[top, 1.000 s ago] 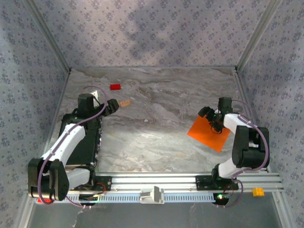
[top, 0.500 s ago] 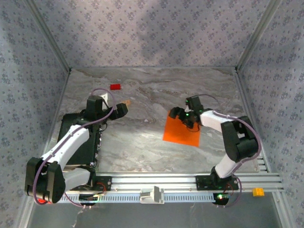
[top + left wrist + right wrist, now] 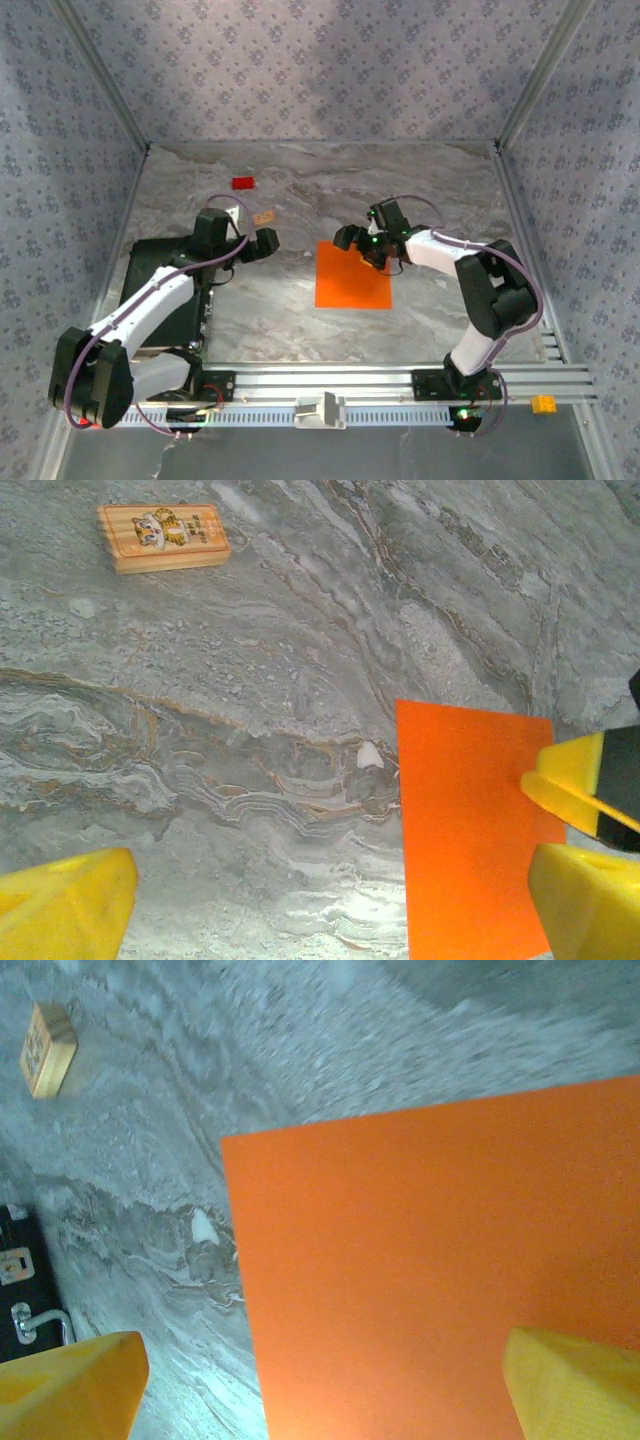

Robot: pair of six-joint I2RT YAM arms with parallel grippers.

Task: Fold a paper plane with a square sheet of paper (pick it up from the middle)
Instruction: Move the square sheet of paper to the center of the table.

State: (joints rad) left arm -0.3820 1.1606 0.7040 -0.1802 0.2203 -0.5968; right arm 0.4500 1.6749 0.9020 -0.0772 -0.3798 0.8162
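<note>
The square sheet of paper (image 3: 353, 277) lies flat on the marble table, bright orange, near the middle. My right gripper (image 3: 363, 247) hangs over the sheet's far edge with its yellow fingers spread wide. In the right wrist view the sheet (image 3: 430, 1260) spans most of the gap between the jaws of the right gripper (image 3: 320, 1400). My left gripper (image 3: 262, 243) is open just left of the sheet, apart from it. The left wrist view has the left gripper (image 3: 330, 920) over bare marble, the sheet (image 3: 470, 840) at its right, and a finger (image 3: 570, 780) of the right gripper on the sheet's edge.
A small red block (image 3: 242, 183) lies near the back, left of centre. A small tan block (image 3: 264, 217) sits just behind the left gripper and appears as the tan block (image 3: 163, 536) in the left wrist view. A black box (image 3: 150, 275) lies under the left arm. Patterned walls ring the table.
The right gripper swept left from the table's right side to the middle, and the orange sheet slid along with it and squared up. The left gripper reached rightward toward the centre.
</note>
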